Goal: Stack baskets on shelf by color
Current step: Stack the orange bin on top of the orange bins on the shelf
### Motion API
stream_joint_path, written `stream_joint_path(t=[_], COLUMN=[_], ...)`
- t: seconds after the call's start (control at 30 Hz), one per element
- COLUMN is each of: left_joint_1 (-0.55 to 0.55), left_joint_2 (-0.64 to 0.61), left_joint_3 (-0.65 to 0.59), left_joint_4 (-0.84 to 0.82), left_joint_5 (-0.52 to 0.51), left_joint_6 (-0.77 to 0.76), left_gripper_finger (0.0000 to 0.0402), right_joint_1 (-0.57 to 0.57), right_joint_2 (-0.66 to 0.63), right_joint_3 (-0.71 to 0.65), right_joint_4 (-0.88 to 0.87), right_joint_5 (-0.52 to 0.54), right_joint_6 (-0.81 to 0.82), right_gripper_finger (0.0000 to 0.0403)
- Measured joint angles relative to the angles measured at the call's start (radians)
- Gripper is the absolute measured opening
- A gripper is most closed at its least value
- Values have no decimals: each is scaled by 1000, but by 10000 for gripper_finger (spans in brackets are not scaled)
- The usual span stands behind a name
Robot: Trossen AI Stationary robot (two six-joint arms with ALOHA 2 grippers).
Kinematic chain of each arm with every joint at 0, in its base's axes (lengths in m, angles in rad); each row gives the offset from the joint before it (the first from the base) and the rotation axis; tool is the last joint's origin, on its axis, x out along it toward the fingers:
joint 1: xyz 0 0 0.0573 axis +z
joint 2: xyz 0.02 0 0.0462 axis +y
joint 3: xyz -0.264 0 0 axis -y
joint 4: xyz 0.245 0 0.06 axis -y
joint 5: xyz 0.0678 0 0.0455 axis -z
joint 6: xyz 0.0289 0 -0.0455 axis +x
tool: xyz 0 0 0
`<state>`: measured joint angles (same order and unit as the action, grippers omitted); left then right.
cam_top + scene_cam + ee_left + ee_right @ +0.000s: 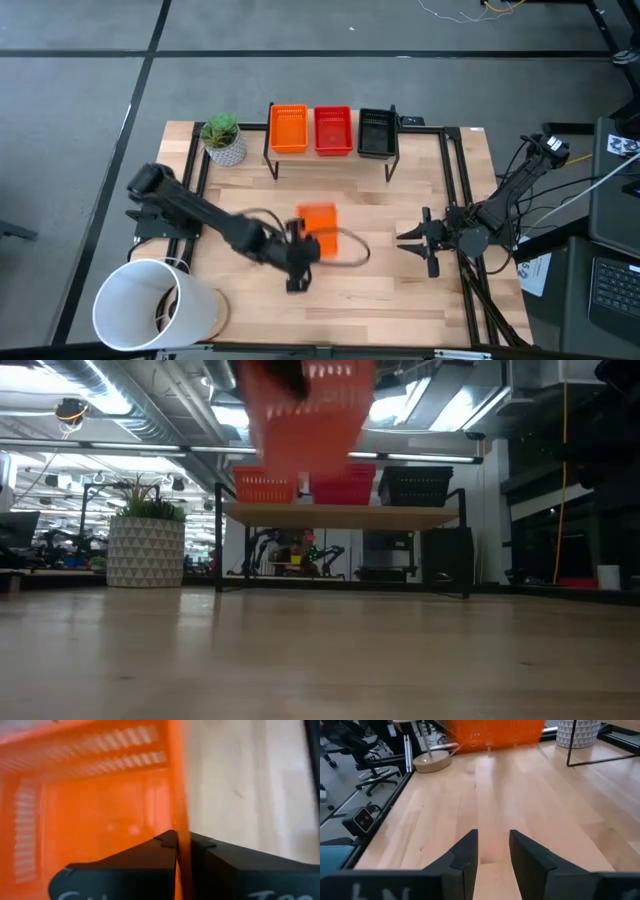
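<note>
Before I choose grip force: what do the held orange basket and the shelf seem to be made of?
The orange basket, pinched at its wall by the left hand, looks like thin, smooth, slightly glossy plastic with moulded slot vents. The shelf seems to have a pale matte wooden plank on thin black legs, probably metal.

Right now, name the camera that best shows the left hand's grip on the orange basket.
Left wrist view: the left hand pinches the orange basket by its wall. High view shows it small; low and right wrist views show the basket blurred.
</note>
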<state>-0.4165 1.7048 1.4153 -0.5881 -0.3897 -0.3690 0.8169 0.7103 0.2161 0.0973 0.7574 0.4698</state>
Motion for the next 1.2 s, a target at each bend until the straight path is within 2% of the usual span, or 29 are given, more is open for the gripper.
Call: stream_joint_path(t=[0.1, 0.23, 0.37, 0.47, 0.57, 0.7, 0.8, 0.87, 0.97, 1.07, 1.2], left_joint_1=[25, 79, 193, 313, 441, 628, 763, 832, 920, 985, 1007], left_joint_2=[-81, -214, -337, -408, -435, -440, -424, -404, -379, -334, -286], left_joint_3=[104, 193, 186, 126, 55, 10, -2, -1, -1, -1, -1], left_joint_4=[-114, -245, -405, -494, -426, -295, -283, -224, -224, -227, -200], left_joint_5=[-86, -127, -154, -141, -51, 146, 251, 337, 444, 491, 510], left_joint_6=[126, 234, 267, 293, 449, 617, 690, 728, 761, 772, 807], left_gripper_finger=[0, 0, 0, 0, 0, 0, 0, 0, 0, 0, 0], right_joint_1=[0, 0, 0, 0, 0, 0, 0, 0, -1, -1, -2], right_joint_2=[3, 12, 15, 17, 16, 16, 16, 15, 16, 16, 16], right_joint_3=[0, 0, 0, 0, 0, 0, 1, 1, 1, 1, 1], right_joint_4=[0, 8, 7, 6, 6, 18, 29, 40, 39, 38, 38], right_joint_5=[-17, -21, -22, -24, -20, -18, -18, -18, -17, -17, -17], right_joint_6=[0, 1, 0, -3, -4, -3, -4, -4, -8, -8, -7], right_gripper_finger=[110, 110, 110, 110, 110, 110, 110, 110, 110, 110, 110])
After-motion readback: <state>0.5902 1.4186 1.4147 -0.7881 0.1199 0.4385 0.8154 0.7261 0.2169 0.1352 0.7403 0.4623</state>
